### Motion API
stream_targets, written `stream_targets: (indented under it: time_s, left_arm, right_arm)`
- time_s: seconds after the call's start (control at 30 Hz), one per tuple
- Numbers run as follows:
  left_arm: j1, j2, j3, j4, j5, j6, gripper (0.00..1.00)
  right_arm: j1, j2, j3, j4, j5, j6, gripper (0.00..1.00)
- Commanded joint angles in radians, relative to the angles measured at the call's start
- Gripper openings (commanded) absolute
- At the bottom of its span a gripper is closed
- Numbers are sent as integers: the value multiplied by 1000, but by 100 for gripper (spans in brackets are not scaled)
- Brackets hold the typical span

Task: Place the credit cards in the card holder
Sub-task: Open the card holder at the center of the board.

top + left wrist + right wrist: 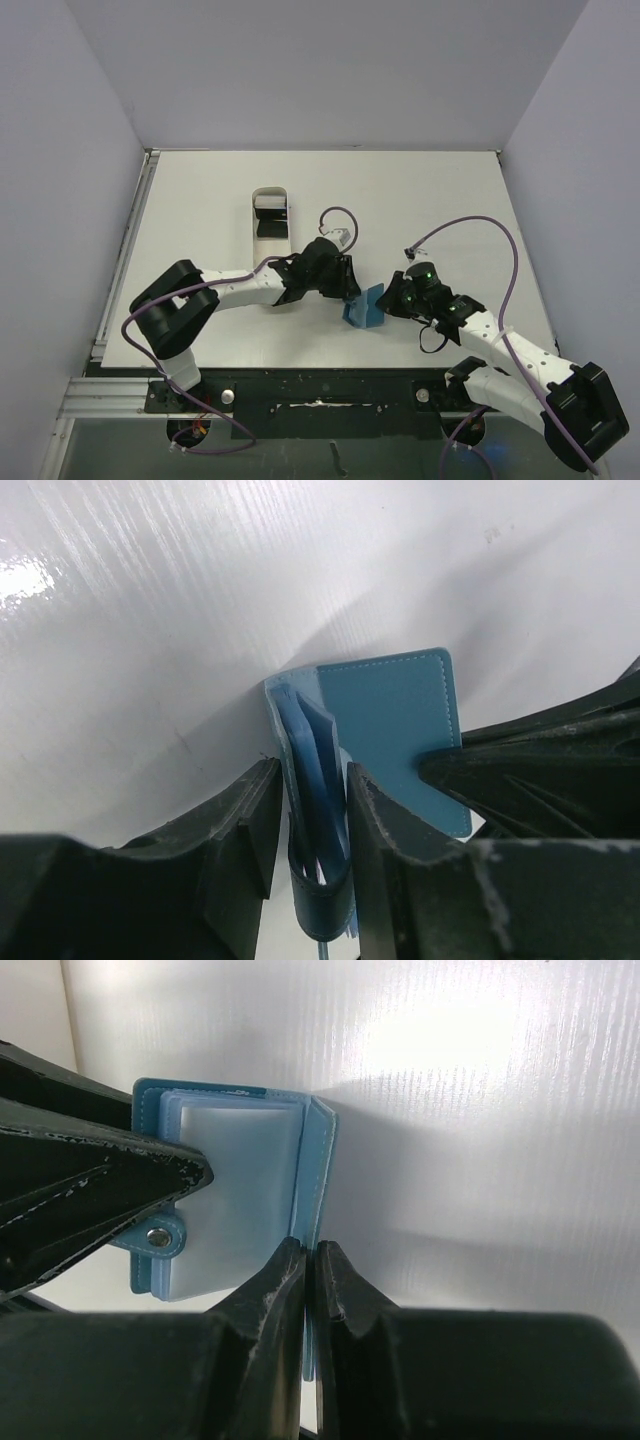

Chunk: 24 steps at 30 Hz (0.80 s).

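The teal-blue card holder (pixel 362 310) stands half open on the table between my two grippers. My left gripper (pixel 349 290) is part open around one panel with its inner sleeves and closure tab (pixel 322 880); the gripper's midpoint lies between the fingers (pixel 310 820). The other panel (pixel 395 720) spreads to the right. My right gripper (pixel 390 300) is shut on that thin panel's edge (pixel 312 1260). The clear inner sleeves (pixel 235 1160) and the snap tab (pixel 157 1237) face the right wrist camera. Black credit cards (pixel 270 228) lie in the white tray, apart from both grippers.
The long white oval-ended tray (pixel 250 235) lies behind the left arm, near the table's middle. The left gripper's finger (pixel 90 1175) fills the left of the right wrist view. Grey walls close in the table on three sides.
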<state>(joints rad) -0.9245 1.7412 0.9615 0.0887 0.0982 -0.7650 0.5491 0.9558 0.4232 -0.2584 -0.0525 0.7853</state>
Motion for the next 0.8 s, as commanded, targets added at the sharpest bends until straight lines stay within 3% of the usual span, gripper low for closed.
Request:
stream_targets:
  time_s: [0.0, 0.4, 0.53, 0.67, 0.77]
  left_arm:
    - [13, -57, -12, 92, 55, -37, 35]
    - [42, -89, -68, 189, 107, -93, 35]
    - [46, -81, -70, 197, 120, -96, 28]
    - [47, -67, -72, 210, 133, -97, 15]
    - [49, -62, -69, 205, 133, -94, 13]
  right_arm:
    - [-11, 7, -14, 19, 19, -20, 0]
    - [-15, 0, -20, 17, 16, -23, 0]
    - [-15, -3, -21, 19, 14, -23, 0]
    - [-16, -2, -21, 22, 11, -23, 0]
    - [-17, -5, -20, 22, 9, -23, 0]
